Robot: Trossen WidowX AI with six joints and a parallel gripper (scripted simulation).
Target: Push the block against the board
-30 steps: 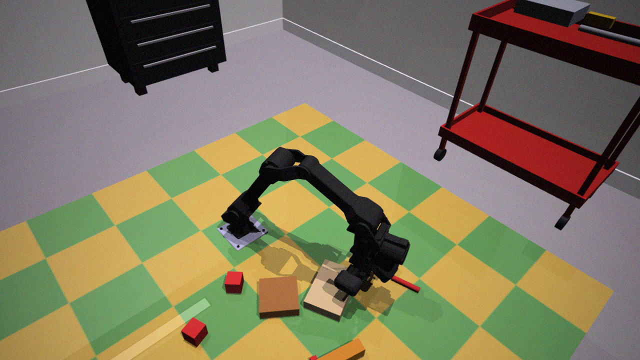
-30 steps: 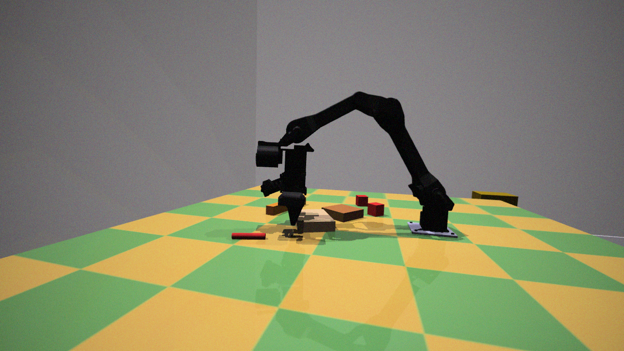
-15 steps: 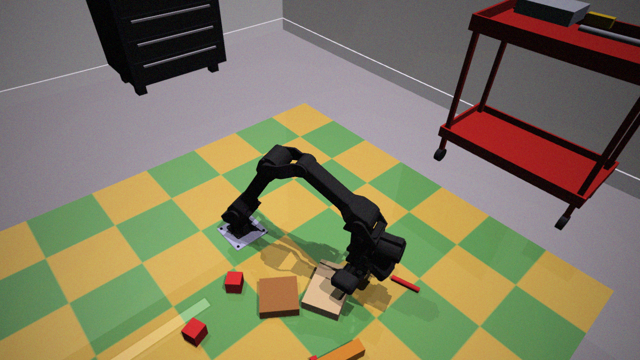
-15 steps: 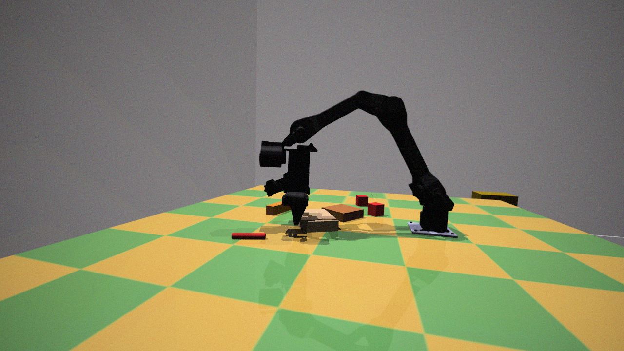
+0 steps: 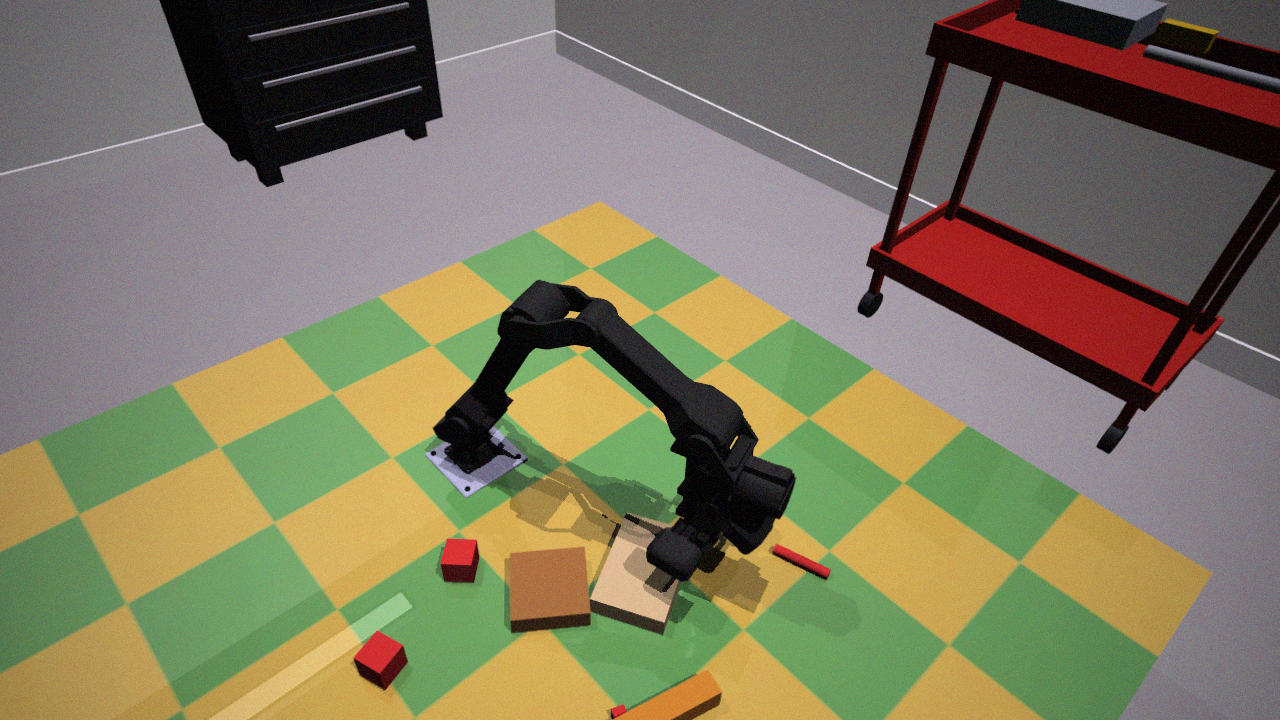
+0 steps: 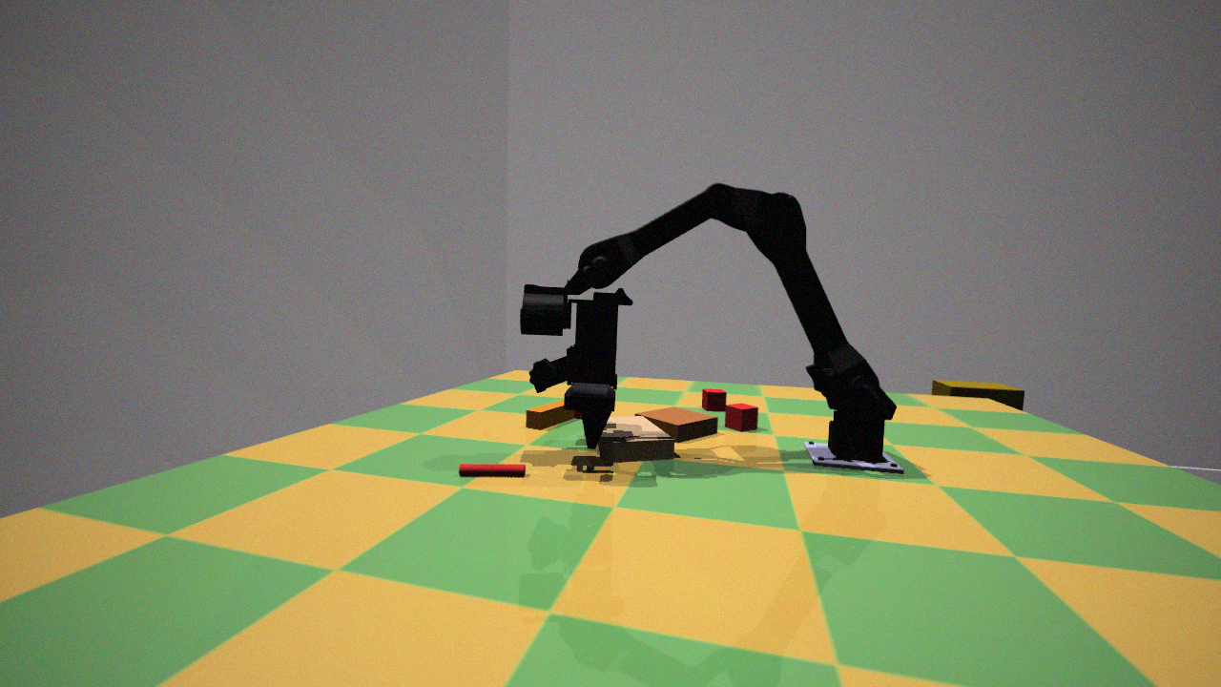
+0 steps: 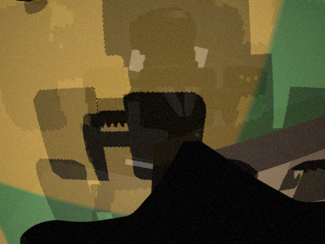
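Leaning down over the mat (image 5: pixel 859 501) (image 6: pixel 699 572), the black arm (image 5: pixel 644 362) (image 6: pixel 819 299) has its pincer (image 5: pixel 684 573) (image 6: pixel 594 440) (image 7: pixel 191 149) pointing at the floor squares. The pincer is pinched narrow, all the way shut, and it has nothing in it. Its tips are right by the outer side of the pale board (image 5: pixel 617 582) (image 6: pixel 644 447) (image 7: pixel 281 140), but I can't tell if they touch it.

The brown square block (image 5: pixel 547 582) (image 6: pixel 683 423) lies flat on the other side of the board, the side away from the pincer. The board is turned a bit, so the two sides do not meet all along. The space between them is skinny at one end and wider at the other. I can't tell if the close corners touch.

Two little red cubes (image 5: pixel 459 559) (image 6: pixel 740 417) sit on the block's far side. A red stick (image 5: pixel 801 561) (image 6: pixel 492 470) lies on the pincer's side, apart from the board. An orange bar (image 5: pixel 675 698) (image 6: pixel 548 415) lies near too.
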